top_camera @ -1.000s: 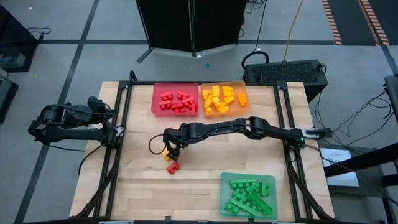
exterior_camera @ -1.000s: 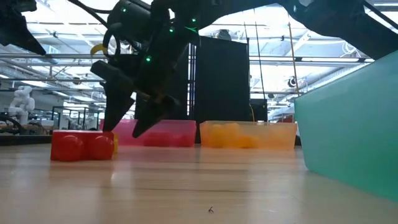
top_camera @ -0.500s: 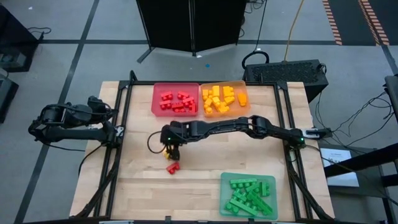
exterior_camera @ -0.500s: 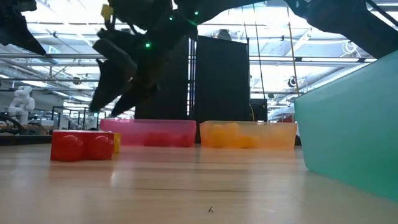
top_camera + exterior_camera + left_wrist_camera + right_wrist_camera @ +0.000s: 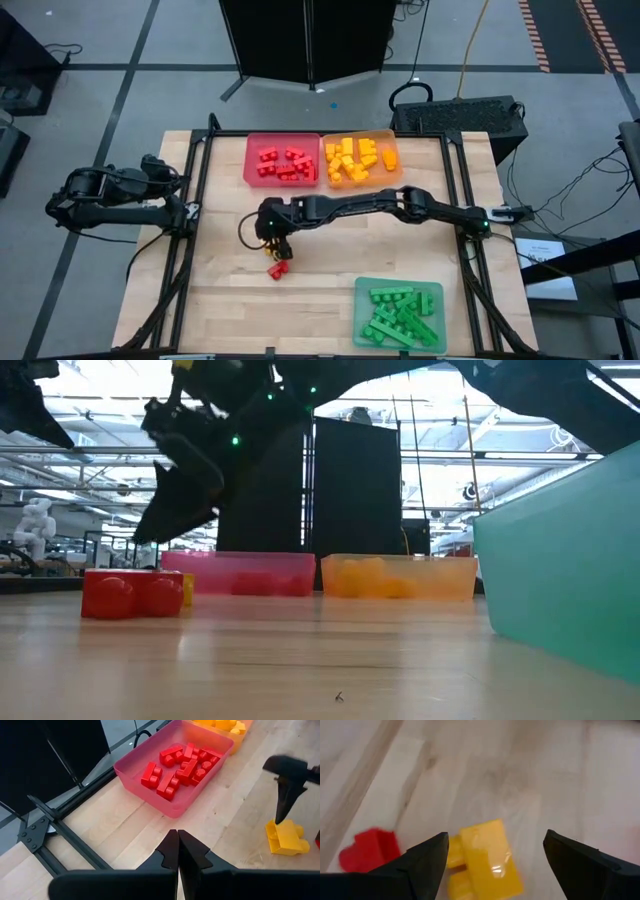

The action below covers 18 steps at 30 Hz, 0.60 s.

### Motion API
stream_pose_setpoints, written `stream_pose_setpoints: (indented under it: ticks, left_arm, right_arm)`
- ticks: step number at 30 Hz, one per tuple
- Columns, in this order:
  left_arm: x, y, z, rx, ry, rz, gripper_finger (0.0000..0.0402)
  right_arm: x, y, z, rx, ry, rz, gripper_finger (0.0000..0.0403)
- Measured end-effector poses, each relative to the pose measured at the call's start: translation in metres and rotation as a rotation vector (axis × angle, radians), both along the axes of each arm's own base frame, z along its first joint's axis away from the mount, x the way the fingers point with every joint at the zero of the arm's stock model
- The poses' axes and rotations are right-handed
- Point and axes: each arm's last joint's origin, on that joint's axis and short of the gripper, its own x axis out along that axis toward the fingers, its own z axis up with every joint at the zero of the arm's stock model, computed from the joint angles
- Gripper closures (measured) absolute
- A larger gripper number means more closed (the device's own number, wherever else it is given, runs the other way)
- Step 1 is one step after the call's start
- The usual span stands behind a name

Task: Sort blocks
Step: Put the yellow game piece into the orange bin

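We have the right gripper (image 5: 272,240) hanging with its jaws spread directly above the small yellow studded plastic brick (image 5: 482,860), which lies on the wooden table (image 5: 330,270) near its middle, left of centre. The brick's long axis appears to run square to the line between the jaws, studs seemingly to one side. A small red studded brick (image 5: 277,269) lies just beside it, toward the near edge. Our left gripper (image 5: 177,851), jaws pressed together, waits at the left edge, farther off.

Red tray (image 5: 252,160) red blocks, orange tray (image 5: 394,140) yellow blocks, green tray (image 5: 362,310) green blocks, light wood table (image 5: 330,250)
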Motion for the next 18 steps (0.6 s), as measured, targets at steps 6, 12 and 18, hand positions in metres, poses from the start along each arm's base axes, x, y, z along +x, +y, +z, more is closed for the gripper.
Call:
stream_pose_setpoints:
  ticks: [6,12,18]
  left_arm:
    - [0.000,0.000,0.000,-0.001,-0.001,0.001,0.0400]
    - [0.000,0.000,0.000,-0.003,-0.003,0.004,0.0400]
    - [0.000,0.000,0.000,0.000,-0.005,0.012,0.0400]
  right_arm:
    - [0.001,0.006,-0.007,-0.009,0.010,0.071,0.0085]
    - [0.006,0.005,-0.033,-0.008,0.033,0.070,0.0085]
    - [0.004,0.005,-0.050,0.010,0.094,0.048,0.0087]
